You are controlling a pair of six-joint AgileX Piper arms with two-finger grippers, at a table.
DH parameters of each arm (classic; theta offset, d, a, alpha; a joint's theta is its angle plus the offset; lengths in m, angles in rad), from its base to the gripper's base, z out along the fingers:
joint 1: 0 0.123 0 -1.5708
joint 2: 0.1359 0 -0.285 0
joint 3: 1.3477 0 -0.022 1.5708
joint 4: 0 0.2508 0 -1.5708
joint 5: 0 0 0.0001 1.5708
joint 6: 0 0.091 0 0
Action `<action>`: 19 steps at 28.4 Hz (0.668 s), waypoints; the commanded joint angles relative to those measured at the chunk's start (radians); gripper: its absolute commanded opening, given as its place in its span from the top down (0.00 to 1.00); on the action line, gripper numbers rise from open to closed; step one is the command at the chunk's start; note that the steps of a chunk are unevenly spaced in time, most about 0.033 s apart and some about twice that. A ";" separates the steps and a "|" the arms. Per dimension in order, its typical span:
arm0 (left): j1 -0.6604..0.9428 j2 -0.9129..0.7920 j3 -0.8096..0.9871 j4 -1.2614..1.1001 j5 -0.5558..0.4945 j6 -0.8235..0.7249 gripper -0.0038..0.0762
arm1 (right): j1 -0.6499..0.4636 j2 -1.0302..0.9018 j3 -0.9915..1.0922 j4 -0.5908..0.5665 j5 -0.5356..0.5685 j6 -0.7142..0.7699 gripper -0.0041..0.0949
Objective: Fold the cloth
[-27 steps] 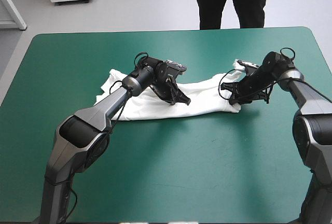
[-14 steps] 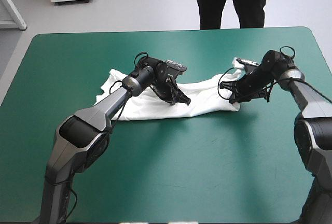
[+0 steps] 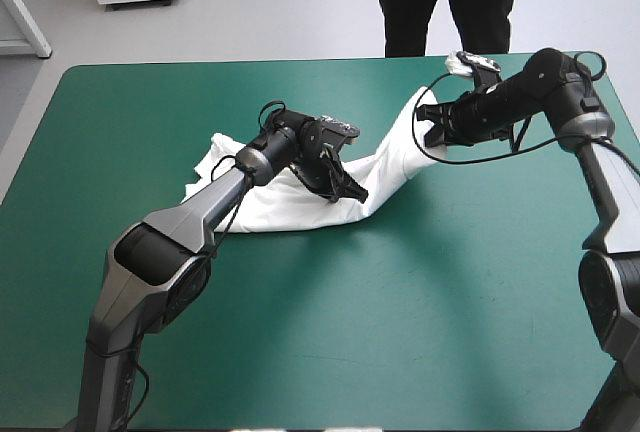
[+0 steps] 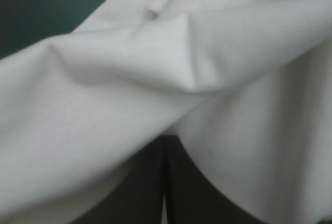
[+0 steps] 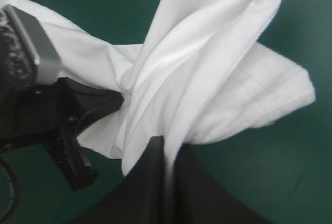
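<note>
Table (image 3: 300, 352) under its teal-green cover fills the high view. The white T-shirt (image 3: 285, 204) lies across the middle of the table, partly flat and partly raised. Its flat part rests on the cover beneath and beside the left arm. From there a band of cloth climbs toward the far right corner, stretched between the two grippers.

The left gripper (image 3: 346, 190) sits low at the near right end of the flat part, pressed together on a fold. In its own wrist view its black fingers (image 4: 140, 193) meet in a narrow arch, with white fabric (image 4: 129, 79) draped over the tips.

The right gripper (image 3: 432, 124) is held up off the cover near the far edge, pinching the band's upper end. In its wrist view the cloth (image 5: 207, 53) runs out from between the nearly closed fingers (image 5: 145, 182) toward the left gripper (image 5: 72, 125) ahead.
</note>
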 commanded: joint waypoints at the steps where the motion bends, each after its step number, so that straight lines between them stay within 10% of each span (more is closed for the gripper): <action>1: -0.007 -0.039 -0.014 -0.032 -0.011 -0.006 0.98 | 0.030 -0.070 -0.096 0.061 0.006 -0.018 0.97; 19: -0.005 -0.195 0.025 0.114 0.110 -0.062 0.98 | 0.119 -0.080 -0.165 0.075 0.014 -0.013 0.97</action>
